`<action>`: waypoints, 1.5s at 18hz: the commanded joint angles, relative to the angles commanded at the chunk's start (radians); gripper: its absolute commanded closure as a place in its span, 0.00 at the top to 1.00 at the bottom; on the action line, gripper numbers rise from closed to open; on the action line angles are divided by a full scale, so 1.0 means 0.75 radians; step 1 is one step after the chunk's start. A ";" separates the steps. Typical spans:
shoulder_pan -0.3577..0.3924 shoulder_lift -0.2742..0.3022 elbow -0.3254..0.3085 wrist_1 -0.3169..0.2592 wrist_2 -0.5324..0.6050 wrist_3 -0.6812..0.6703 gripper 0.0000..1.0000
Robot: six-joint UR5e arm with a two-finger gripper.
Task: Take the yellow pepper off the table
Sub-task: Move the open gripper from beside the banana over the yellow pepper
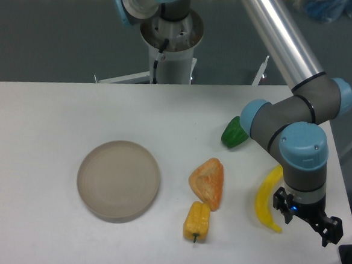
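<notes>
Plate (119,180) on the desk (38,116) at left, wedge-shaped item (207,182) to its right, pepper (196,220) just in front of the wedge, banana (266,199) further right, claw (307,221) beside the banana's near end, rounded vegetable (233,133) behind.

The arm (298,110) has grey joints with light blue caps and a long shiny silver tube. The base column (170,47) is silver with a black cable. The pincer (307,221) is black, with a small blue light.
</notes>
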 joint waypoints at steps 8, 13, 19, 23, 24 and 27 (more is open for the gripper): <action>-0.008 0.053 -0.033 -0.008 -0.004 -0.065 1.00; -0.006 0.157 -0.100 -0.084 -0.120 -0.215 1.00; -0.010 0.341 -0.258 -0.264 -0.396 -0.621 1.00; -0.086 0.319 -0.301 -0.248 -0.450 -0.749 1.00; -0.096 0.299 -0.303 -0.243 -0.442 -0.771 1.00; -0.127 0.282 -0.392 -0.123 -0.419 -0.861 1.00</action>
